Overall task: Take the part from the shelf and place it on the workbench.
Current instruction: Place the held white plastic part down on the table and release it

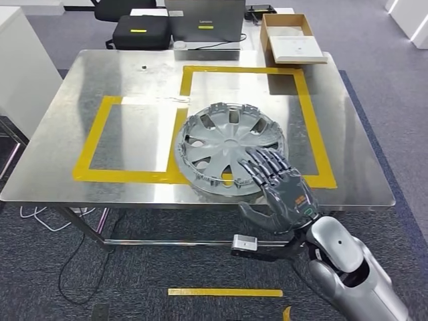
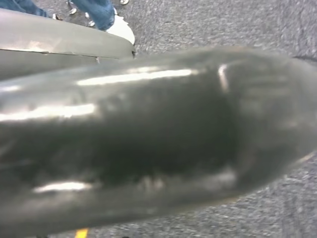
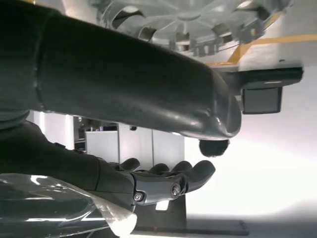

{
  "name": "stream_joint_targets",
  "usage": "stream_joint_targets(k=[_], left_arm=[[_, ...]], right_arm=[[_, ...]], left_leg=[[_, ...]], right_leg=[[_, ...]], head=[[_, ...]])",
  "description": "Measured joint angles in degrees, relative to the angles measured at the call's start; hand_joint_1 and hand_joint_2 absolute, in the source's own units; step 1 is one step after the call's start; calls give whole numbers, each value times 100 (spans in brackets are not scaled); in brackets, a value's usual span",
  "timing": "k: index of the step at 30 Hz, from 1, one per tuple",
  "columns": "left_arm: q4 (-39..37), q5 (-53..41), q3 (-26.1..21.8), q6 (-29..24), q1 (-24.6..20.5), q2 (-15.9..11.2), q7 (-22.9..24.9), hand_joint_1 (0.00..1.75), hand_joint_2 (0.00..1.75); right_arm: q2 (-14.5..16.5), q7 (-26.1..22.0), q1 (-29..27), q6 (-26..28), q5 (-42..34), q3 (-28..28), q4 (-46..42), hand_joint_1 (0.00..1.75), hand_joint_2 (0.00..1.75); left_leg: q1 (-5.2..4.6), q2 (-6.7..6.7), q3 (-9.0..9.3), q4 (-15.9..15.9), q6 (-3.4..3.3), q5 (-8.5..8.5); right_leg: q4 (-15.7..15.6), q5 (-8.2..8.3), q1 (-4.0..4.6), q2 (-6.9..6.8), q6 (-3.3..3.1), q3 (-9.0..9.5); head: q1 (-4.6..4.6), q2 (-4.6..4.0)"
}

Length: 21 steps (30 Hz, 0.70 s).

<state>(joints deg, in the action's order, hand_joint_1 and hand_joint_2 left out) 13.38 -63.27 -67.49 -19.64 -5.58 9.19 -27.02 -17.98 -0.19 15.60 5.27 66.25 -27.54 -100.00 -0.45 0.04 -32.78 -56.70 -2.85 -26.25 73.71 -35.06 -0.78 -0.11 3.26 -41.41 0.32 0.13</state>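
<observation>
The only lettering visible is a light logo on the dark laptop lid (image 1: 204, 20) at the far edge of the table; it is too small to read with certainty. A black case (image 1: 140, 31) beside the laptop carries a yellow label strip with no legible text. An open cardboard box (image 1: 290, 38) sits at the far right corner.

The part, a grey multi-spoke wheel cover (image 1: 228, 148), lies flat on the steel workbench (image 1: 126, 127). It straddles the yellow tape outline (image 1: 93, 140), overlapping the line between the two marked rectangles and the near tape line.

The right hand (image 1: 276, 186) is at the near rim of the wheel cover. Its fingers (image 1: 262, 164) are extended and spread, lying over the rim, with the thumb (image 1: 252, 214) out to the side below the table edge. The hand is released and grips nothing; whether the fingertips touch the rim cannot be determined. In the right wrist view the fingers (image 3: 168, 178) are straight and apart, with the wheel cover (image 3: 186, 25) on the table edge beyond the thumb.

The state of the left hand cannot be determined. A person's shoe (image 2: 121, 29) and jeans stand on the grey carpet (image 2: 224, 25)
</observation>
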Motion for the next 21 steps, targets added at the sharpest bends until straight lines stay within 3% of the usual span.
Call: stream_joint_targets(k=[1,2,3,5,7,10,12,14,15,16,17,19,21], left_arm=[[0,-5,0,3,1,4,-1,0,0],[0,-9,0,9,2,5,-4,0,0],[0,-13,0,16,2,5,-10,0,0],[0,-12,-1,27,1,5,-26,0,0],[0,-3,-2,23,-1,4,-32,0,0],[0,42,-17,15,17,-3,-32,0,0],[0,72,-34,10,29,-10,-26,0,0],[0,89,-53,8,33,-10,-19,0,0],[0,97,-68,9,35,-9,-17,0,0],[0,102,-84,10,37,-8,-17,0,0],[0,107,-99,15,39,-7,-18,0,0],[1,113,-119,25,37,-10,-19,0,0],[2,122,-134,32,34,-19,-21,0,0]], right_arm=[[33,-1,3,-3,-7,-31,0,0,0],[60,0,11,-5,-10,-60,0,0,0],[88,3,28,-5,-14,-86,0,0,0],[161,31,83,1,-24,-142,-5,0,0],[248,93,111,19,-34,-203,-20,0,0],[394,216,78,59,-43,-309,-69,0,0],[523,274,52,93,-56,-410,-144,0,0],[633,292,32,95,-147,-530,-213,0,0],[668,292,26,82,-224,-595,-237,0,0],[698,289,24,72,-309,-658,-260,0,0],[724,285,29,67,-387,-717,-285,0,0],[779,270,62,69,-527,-826,-344,0,0],[829,223,122,74,-768,-927,-401,0,0]], left_leg=[[3,2,-54,-4,8,36],[9,3,-95,-10,20,64],[15,2,-126,-22,37,86],[7,2,-181,-61,86,119],[-3,2,-227,-96,148,174],[11,-8,-275,-150,243,165],[25,-15,-408,-521,312,-176],[39,-15,-636,-1257,365,-634],[44,-15,-710,-1566,377,-769],[47,-15,-705,-1710,379,-797],[49,-15,-594,-1626,370,-716],[44,-17,-135,-925,318,-420],[21,-21,251,-259,261,-282]], right_leg=[[46,19,-4,-1,14,78],[-151,136,-11,-2,24,274],[-533,293,-22,-4,30,558],[-1354,458,-24,3,32,1132],[-1702,445,-7,20,21,1349],[-1748,490,-17,13,-59,1312],[-1768,556,-36,-3,-174,1256],[-1756,611,-22,-12,-254,1164],[-1744,635,-14,-16,-272,1113],[-1727,659,-7,-19,-283,1063],[-1706,678,1,-18,-286,1014],[-1667,708,12,-12,-281,940],[-1643,747,26,-9,-247,888]], head=[[1,0],[1,0],[2,0],[-1,0],[-6,0],[-9,0],[-29,0],[-49,0],[-49,0],[-49,0],[-49,0],[-48,0],[-46,0]])
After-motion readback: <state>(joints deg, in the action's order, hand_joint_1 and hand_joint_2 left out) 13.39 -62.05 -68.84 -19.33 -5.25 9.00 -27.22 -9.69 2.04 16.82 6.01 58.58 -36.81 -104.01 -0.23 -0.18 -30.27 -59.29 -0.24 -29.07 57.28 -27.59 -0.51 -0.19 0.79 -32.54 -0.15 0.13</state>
